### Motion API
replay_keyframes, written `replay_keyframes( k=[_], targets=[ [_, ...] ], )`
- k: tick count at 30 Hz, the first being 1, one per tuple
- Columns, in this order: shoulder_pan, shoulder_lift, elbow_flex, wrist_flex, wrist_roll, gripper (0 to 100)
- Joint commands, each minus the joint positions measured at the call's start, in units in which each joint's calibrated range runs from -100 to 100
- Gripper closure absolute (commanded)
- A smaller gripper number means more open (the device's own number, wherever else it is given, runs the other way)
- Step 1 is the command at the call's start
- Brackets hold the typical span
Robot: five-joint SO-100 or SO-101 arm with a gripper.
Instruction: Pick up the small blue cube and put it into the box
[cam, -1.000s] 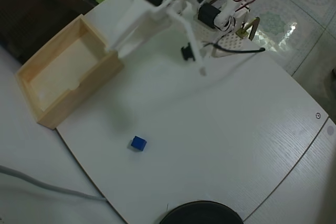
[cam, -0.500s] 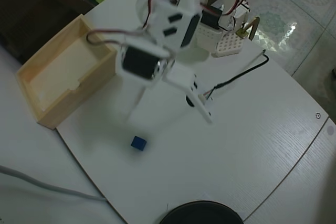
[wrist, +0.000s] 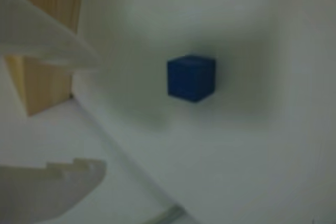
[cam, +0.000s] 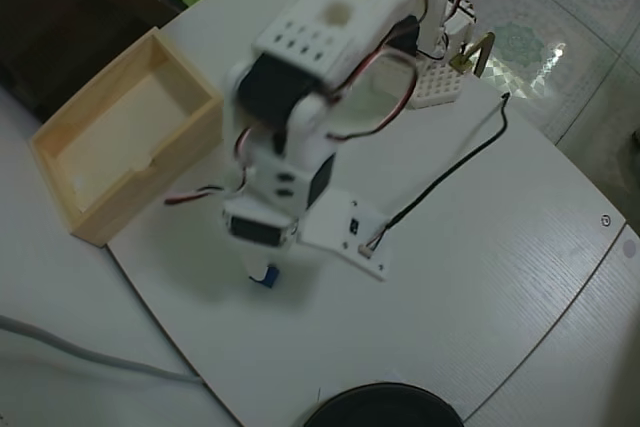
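1. The cube (wrist: 191, 77) is seen in the wrist view resting flat on the white table (wrist: 273, 150), one corner edge turned toward the camera so that two side faces and the top are shown; being a cube, no long axis can be made out.
2. In the overhead view only a small blue part of the cube (cam: 264, 276) is shown, just below the arm's (cam: 300, 137) lower end, the rest being covered by the arm.
3. The box (cam: 115, 142) is seen at the left of the overhead view, open side up, its long axis running diagonally from lower left to upper right; it is well apart from the cube.
4. In the wrist view a strip of the box's wooden wall (wrist: 50, 40) is shown at the upper left, blurred.
5. The gripper (wrist: 79, 114) is shown in the wrist view with its jaws spread wide: one finger (wrist: 47, 40) enters from the upper left, the other (wrist: 52, 187) from the lower left.
6. Nothing is held between the jaws, and the cube is touched by neither finger; it lies beyond the tips, to their right in that view.
7. In the overhead view one white fingertip is seen below the arm's lower end, right by the cube.
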Motion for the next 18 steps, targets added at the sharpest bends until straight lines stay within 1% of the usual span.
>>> replay_keyframes(
  k=[1,6,13,18],
  targets=[
    [0.5,3.5,-10.2,3.8,0.0,84],
    [0.1,8.7,-16.5,6.1,0.2,84],
    [0.5,16.3,-16.9,6.0,0.4,84],
    [0.5,18.7,-16.8,5.3,0.3,84]
  ],
)
